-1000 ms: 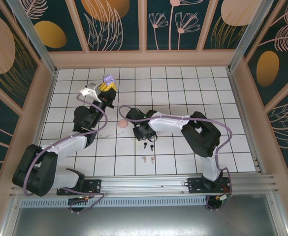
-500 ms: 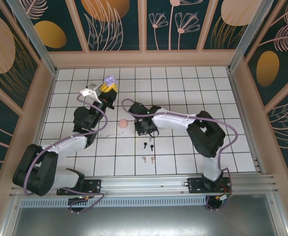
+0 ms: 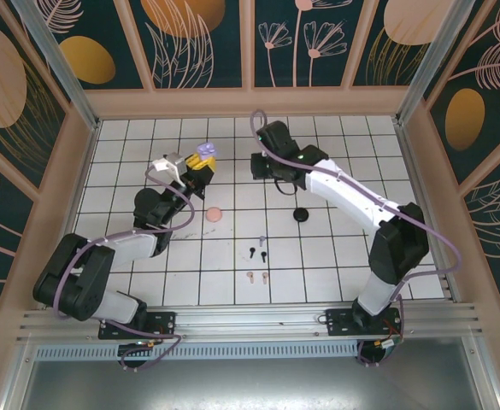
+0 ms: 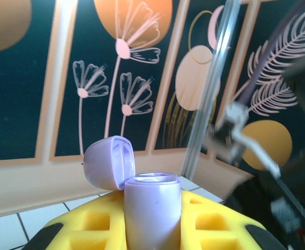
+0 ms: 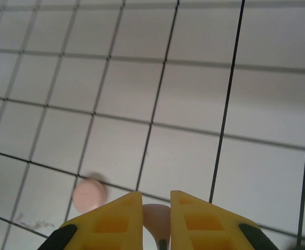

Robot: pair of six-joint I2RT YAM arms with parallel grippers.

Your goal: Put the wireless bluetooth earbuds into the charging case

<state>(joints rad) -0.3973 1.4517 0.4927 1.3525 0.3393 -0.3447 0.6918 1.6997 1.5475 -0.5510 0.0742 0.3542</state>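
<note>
Left gripper (image 3: 202, 161), just beyond the pink case (image 3: 214, 214) as seen from the arm bases, clamped on the upright lilac charging case (image 4: 152, 213), its lid (image 4: 109, 162) hinged open. Right gripper (image 5: 156, 198), beyond and right of the pink case, closed on a small pale earbud (image 5: 155, 219). On the tiles near-right of the pink case lie a lilac earbud (image 3: 261, 241), a black pair (image 3: 251, 252) and a pink pair (image 3: 250, 276); a black case (image 3: 301, 214) sits farther right.
</note>
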